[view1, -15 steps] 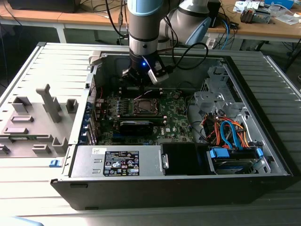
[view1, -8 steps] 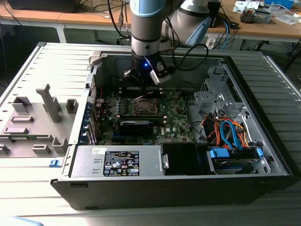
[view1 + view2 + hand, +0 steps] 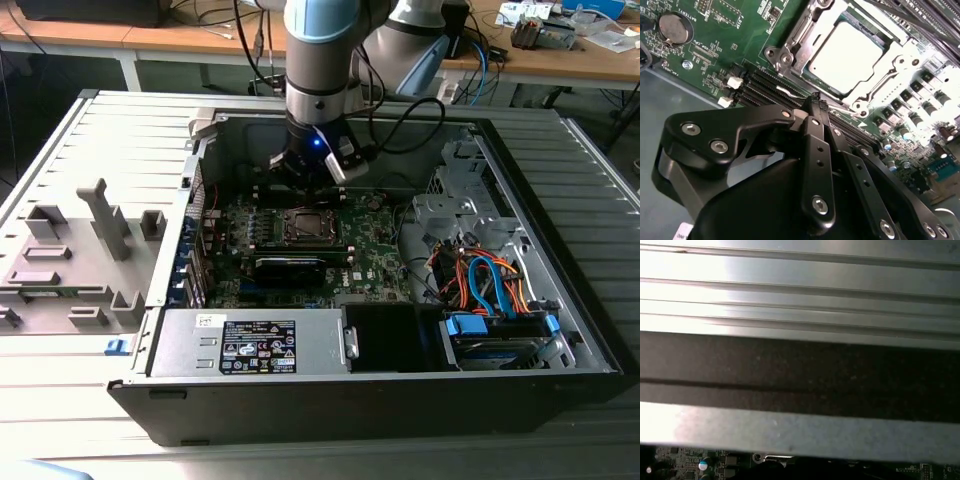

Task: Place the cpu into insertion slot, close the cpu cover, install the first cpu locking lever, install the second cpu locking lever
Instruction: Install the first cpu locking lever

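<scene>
The cpu point(image 3: 847, 55), a silvery square, lies in the insertion slot point(image 3: 303, 226) on the green motherboard. The cpu cover point(image 3: 790, 42), a silvery frame, lies flat around it. In the second wrist view my black gripper point(image 3: 815, 100) has its fingers pressed together with nothing visible between them. Its tip hovers right at the socket's edge, beside a thin metal locking lever point(image 3: 842, 108); I cannot tell whether it touches the lever. In the exterior view the gripper point(image 3: 302, 185) hangs just behind the slot, inside the open computer case.
Black memory slots point(image 3: 765, 82) run beside the socket, and a coin battery point(image 3: 675, 27) sits further off. A black card point(image 3: 290, 268), the power supply point(image 3: 255, 345) and cable bundles point(image 3: 490, 280) crowd the case. A grey ribbed case wall point(image 3: 800, 295) is close in the first wrist view.
</scene>
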`<control>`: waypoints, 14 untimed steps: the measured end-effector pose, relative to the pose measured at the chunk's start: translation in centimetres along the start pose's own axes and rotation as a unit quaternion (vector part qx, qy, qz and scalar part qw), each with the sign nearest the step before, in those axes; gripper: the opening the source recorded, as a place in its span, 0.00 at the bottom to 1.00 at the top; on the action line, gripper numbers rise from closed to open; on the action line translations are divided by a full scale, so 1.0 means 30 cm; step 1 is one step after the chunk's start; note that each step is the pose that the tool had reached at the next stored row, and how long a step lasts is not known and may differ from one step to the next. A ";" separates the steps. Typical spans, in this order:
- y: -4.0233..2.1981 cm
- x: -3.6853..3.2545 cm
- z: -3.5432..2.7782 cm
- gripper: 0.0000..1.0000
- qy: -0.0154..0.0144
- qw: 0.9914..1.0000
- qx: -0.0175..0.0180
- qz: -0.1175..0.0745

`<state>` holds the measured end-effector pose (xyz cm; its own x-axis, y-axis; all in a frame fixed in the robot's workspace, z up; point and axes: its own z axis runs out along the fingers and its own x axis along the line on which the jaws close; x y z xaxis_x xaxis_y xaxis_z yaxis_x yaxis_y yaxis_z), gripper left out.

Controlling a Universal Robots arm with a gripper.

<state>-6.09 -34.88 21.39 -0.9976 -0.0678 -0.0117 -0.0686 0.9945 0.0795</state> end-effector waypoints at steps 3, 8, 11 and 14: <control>-0.001 -0.003 0.011 0.11 0.000 1.000 0.001 0.000; -0.003 -0.007 0.025 0.11 0.000 1.000 0.004 -0.001; -0.003 -0.009 0.031 0.11 0.001 1.000 0.006 -0.001; -0.005 -0.013 0.033 0.11 0.001 1.000 0.007 -0.001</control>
<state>-5.69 -34.91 20.38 -0.9974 -0.0708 -0.0103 -0.0713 0.9953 0.0648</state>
